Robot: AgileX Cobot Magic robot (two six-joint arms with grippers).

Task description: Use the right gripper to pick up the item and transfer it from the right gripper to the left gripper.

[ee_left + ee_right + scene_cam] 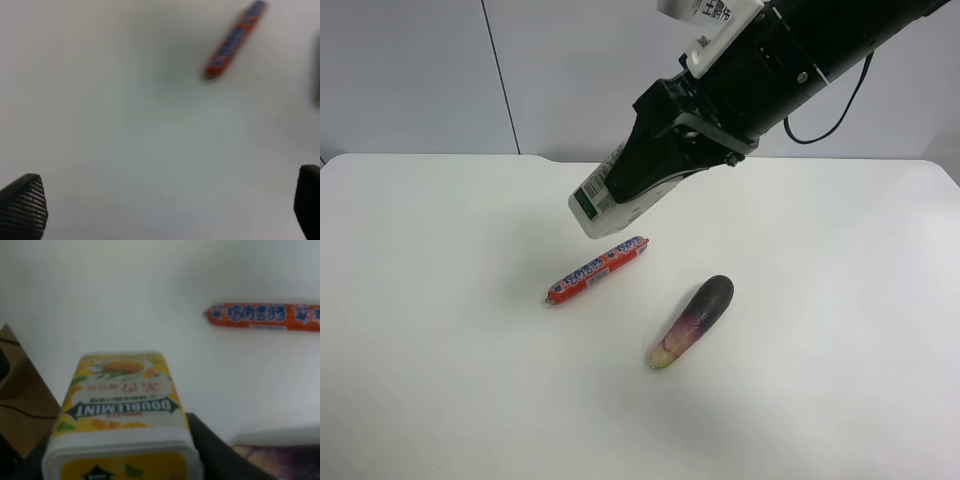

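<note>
Hanging clear above the white bench (440, 300), the small white fruit-printed carton (590, 206) is clamped between the fingers of the all-black right gripper (623, 193). Judged light, stiff, smooth-sided; take its exposed free end. The left gripper (165, 212) fingers stand apart, empty.

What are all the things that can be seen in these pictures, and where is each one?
table: one, white, under everything.
carton: one, white with a green label and yellow fruit print, held up off the table.
sausage: one, red-orange with blue print, lying on the table just below the carton in the exterior high view.
eggplant: one, purple and paler at one end, lying on the table apart from the sausage.
right gripper: one, black, fingers shut on the carton.
left gripper: one, black fingers wide apart, holding nothing, over bare table.
</note>
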